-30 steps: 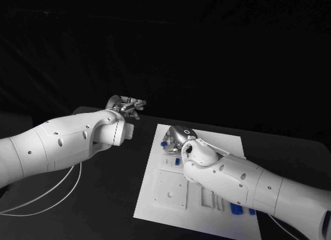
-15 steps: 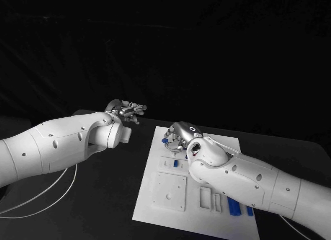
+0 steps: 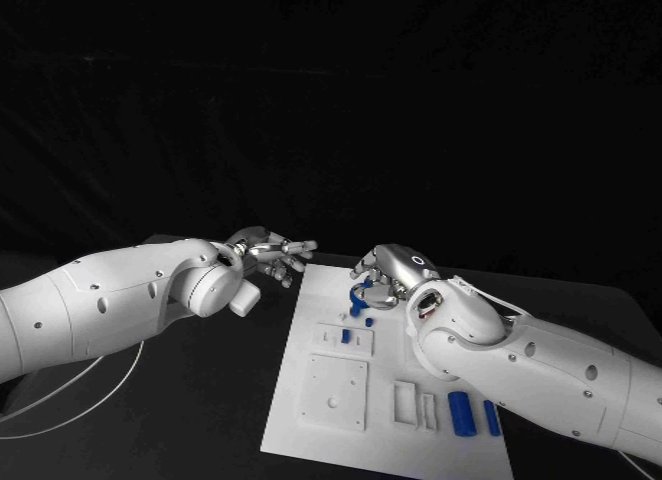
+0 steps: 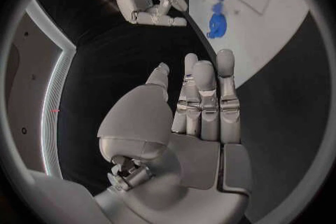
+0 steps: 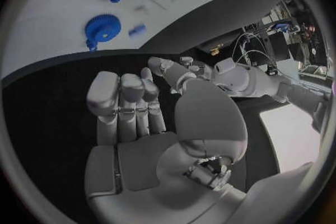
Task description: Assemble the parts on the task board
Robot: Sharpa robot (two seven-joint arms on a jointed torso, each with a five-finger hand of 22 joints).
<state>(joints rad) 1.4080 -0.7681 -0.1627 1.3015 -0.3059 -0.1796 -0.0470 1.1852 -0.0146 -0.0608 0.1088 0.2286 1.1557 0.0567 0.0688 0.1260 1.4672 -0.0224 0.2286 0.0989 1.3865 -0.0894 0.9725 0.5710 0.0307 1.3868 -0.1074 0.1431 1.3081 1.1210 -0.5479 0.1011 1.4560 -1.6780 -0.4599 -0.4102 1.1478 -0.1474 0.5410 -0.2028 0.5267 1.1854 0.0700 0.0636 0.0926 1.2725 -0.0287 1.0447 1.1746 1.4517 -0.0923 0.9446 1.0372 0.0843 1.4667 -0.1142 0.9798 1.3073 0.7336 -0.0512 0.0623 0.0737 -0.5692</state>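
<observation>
The right hand (image 3: 393,272) is hovering over the far end of the task board (image 3: 331,400), holding nothing, its fingers (image 5: 122,103) bent downward and close together. At about 9 o'clock from it, off the board's far left corner, the left hand (image 3: 274,256) is hanging with fingers (image 4: 206,101) straight and side by side, also holding nothing. A blue gear (image 5: 103,28) is lying flat on the board's far end. Two blue parts (image 3: 473,412) are lying flat at the board's near right, around 5 o'clock from the right hand.
</observation>
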